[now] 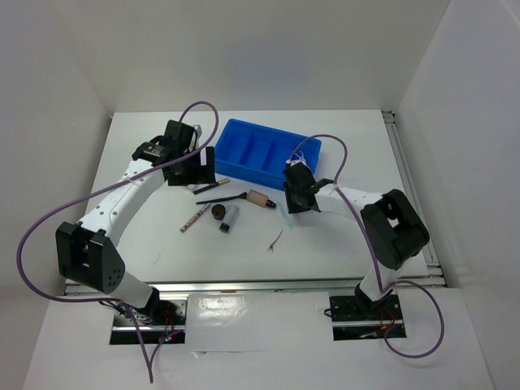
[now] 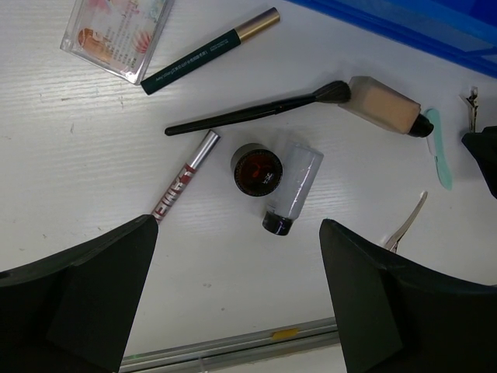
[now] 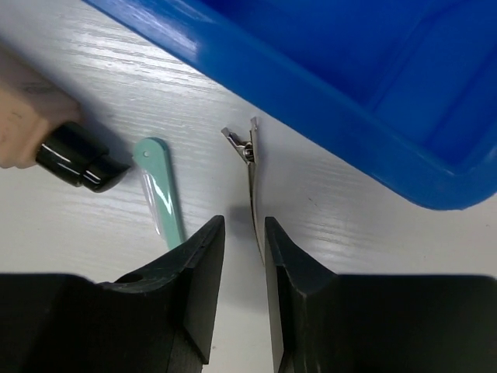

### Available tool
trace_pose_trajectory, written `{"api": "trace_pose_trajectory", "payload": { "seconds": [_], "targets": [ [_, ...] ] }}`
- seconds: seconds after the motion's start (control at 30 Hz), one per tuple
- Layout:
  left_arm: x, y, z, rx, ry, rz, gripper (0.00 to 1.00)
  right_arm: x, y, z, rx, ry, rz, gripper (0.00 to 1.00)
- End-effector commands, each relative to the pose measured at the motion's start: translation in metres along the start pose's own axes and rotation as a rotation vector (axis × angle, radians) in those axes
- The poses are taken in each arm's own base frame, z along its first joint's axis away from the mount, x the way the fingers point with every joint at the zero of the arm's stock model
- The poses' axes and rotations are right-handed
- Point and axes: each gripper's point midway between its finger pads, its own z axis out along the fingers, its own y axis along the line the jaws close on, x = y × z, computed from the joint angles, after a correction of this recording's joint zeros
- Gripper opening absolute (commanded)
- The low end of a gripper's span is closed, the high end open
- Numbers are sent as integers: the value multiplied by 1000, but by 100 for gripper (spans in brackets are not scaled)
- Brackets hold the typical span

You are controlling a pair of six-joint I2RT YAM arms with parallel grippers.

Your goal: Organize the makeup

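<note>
Beside the blue tray's [image 3: 295, 101] outer wall, the hair clip [image 3: 250, 175] is lying flat, its tail running between the jaws of the right gripper [image 3: 243, 225]. Jaws are standing almost together; I cannot tell whether they are pinching it yet. I am judging that the low approach suits so thin a piece. The left gripper [image 2: 237, 229] is hanging spread wide and empty above the brown pot [image 2: 257, 169] and grey cylinder [image 2: 291, 186], likely waiting its turn.

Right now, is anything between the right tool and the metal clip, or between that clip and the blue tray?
Nothing visible. The metal clip ends between the fingers of the right tool, the mint spatula lies apart beside it, and bare table separates it from the blue tray.
</note>
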Motion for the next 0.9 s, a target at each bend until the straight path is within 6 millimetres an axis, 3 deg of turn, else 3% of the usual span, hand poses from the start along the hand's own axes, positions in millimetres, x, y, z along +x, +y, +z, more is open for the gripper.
{"api": "trace_pose_trajectory", "payload": {
  "seconds": [0.0,0.37,0.53,0.67,0.87],
  "targets": [
    [-5,-2,-3,-5,-18,-11,100,-2,-5,4,45,-31,20,35],
    [-3,-1,-4,-5,-18,-11,100,15,-10,15,71,10,18,26],
    [-3,-1,-4,-5,-18,-11,100,19,4,12,10,19,-18,6],
    [-3,-1,-4,-5,-18,-11,100,9,15,-10,-33,-2,-62,0],
    [-6,-2,-6,-2,-26,-11,100,-23,39,-65,-190,-75,-122,0]
  ]
}}
